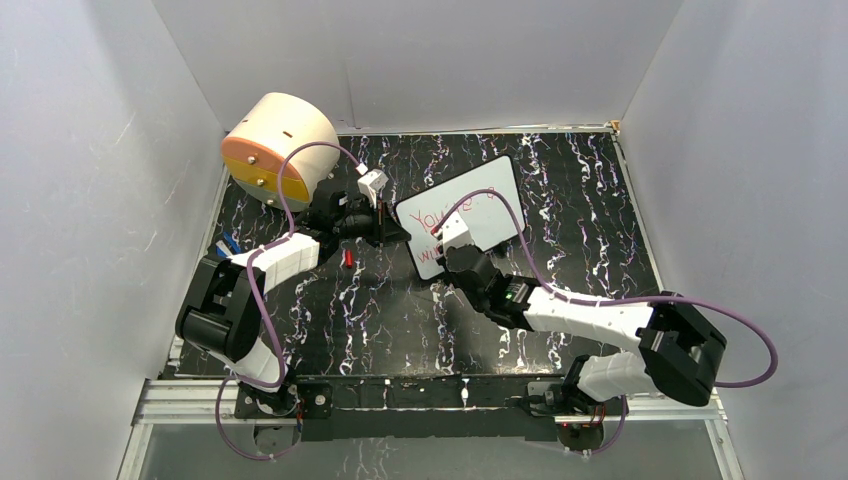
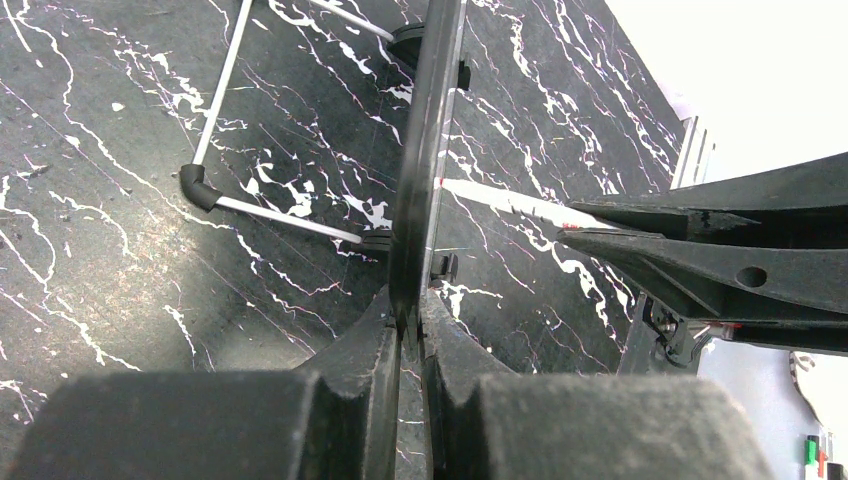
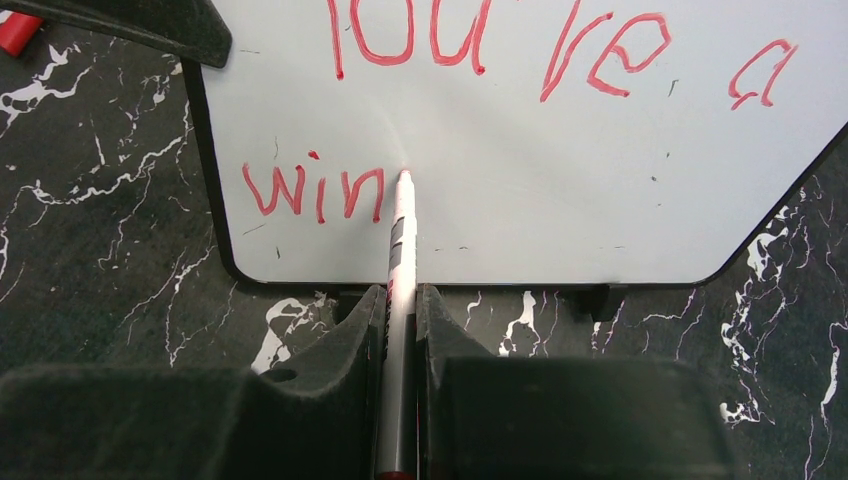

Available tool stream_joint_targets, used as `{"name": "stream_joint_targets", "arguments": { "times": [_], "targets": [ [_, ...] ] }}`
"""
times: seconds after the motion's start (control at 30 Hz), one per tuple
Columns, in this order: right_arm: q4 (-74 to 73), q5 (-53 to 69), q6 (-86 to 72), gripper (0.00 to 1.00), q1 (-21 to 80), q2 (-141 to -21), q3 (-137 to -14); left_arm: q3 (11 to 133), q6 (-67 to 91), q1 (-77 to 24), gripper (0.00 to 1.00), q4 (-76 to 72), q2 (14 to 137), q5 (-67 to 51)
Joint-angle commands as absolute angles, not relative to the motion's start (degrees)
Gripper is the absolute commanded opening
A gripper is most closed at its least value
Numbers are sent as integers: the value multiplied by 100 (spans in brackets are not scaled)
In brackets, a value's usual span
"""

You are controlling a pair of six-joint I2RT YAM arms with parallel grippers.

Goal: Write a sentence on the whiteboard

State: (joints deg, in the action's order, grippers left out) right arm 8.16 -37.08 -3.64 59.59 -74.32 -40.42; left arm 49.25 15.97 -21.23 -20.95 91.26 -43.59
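At frame centre the sentence (image 3: pixel 320 195) stops at "You're a win", seemingly unfinished; the right gripper (image 3: pixel 400 320) pinches the marker (image 3: pixel 401 235), the left gripper (image 2: pixel 410 325) clamps the whiteboard (image 3: pixel 560 180).

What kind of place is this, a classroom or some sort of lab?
Probably a robot test booth, not a classroom: plain white walls box in a black marbled table, and the left arm and right arm are bolted to a metal rail at its near edge.
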Motion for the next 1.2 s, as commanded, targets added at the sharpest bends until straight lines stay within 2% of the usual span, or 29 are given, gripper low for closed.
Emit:
{"name": "stream_joint_targets", "arguments": {
  "times": [0.0,0.5,1.17],
  "targets": [
    [1160,-3672,-286,0,5893,-7508,-4210,5029,1397,-2171,0,-1858,8939,-4319],
    [240,-3380,-686,0,5887,-7596,-4312,5019,1397,-2171,0,-1860,8930,-4307],
    [1015,-3752,-416,0,5877,-7501,-4220,5019,1397,-2171,0,-1867,8935,-4332]
  ]
}}
